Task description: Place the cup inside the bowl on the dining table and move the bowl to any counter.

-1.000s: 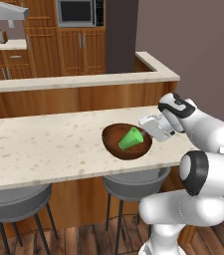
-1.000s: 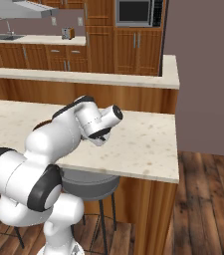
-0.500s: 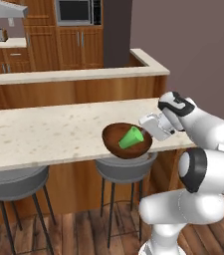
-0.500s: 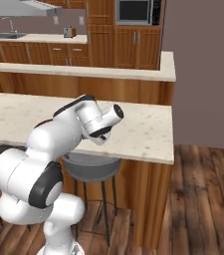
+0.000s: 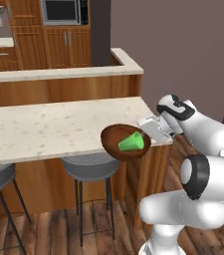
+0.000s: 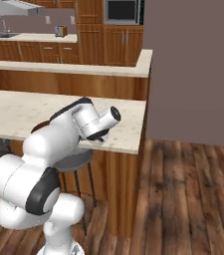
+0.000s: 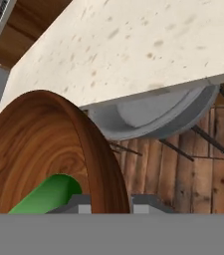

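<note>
In the hand view the gripper (image 7: 111,201) sits at the bottom, its two grey fingertips (image 7: 78,203) pinching the rim of the wooden bowl (image 7: 39,149), one tip inside the wall and one outside. The green cup (image 7: 49,195) lies on its side within the bowl, just beside the inner fingertip.

From the left base view, the gripper (image 5: 151,130) holds the bowl (image 5: 114,138) by its right rim; the bowl is tilted (its open face turned toward the camera) and hangs past the front edge of the dining table (image 5: 44,129), over a grey round stool (image 5: 90,167). The cup (image 5: 131,143) rests in the bowl's lower right part with its wider mouth end toward the gripper.

The right base view shows the white arm in front of the dining table (image 6: 14,112), so the bowl's body is hidden there.

Beyond the table stands a raised wood-fronted ledge (image 5: 58,74), and farther back a wall of wooden cabinets with a built-in microwave (image 5: 63,11). At far left, a counter (image 6: 31,37) carries a small toaster (image 6: 60,31).
</note>
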You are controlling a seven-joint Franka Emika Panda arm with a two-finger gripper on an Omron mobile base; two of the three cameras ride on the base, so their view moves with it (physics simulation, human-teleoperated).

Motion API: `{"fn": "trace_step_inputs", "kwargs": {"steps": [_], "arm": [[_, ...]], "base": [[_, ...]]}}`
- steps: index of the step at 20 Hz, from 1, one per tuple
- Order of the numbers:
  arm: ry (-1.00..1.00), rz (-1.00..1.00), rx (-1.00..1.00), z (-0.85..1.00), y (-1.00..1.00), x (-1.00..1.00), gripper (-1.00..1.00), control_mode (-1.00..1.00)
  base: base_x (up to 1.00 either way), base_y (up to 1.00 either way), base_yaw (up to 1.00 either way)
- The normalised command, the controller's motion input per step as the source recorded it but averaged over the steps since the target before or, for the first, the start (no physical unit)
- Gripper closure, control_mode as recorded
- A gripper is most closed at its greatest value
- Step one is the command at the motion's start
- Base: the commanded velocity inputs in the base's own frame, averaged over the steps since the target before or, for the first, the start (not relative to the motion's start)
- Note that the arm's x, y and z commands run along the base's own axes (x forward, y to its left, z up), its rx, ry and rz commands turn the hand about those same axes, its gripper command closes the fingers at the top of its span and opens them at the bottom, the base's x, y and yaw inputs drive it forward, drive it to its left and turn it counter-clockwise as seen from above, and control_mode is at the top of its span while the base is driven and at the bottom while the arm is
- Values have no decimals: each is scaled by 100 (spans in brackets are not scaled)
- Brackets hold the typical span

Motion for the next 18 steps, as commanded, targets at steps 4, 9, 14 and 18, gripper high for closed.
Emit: {"fn": "trace_step_inputs", "kwargs": {"steps": [4, 9, 14, 18], "arm": [[0, 0, 0, 0, 0, 0, 100, 100], [0, 0, 0, 0, 0, 0, 100, 100], [0, 0, 0, 0, 0, 0, 100, 100], [0, 0, 0, 0, 0, 0, 100, 100]], "base": [[0, -89, 0], [0, -90, 0], [0, -81, 0], [-5, -65, 0]]}}
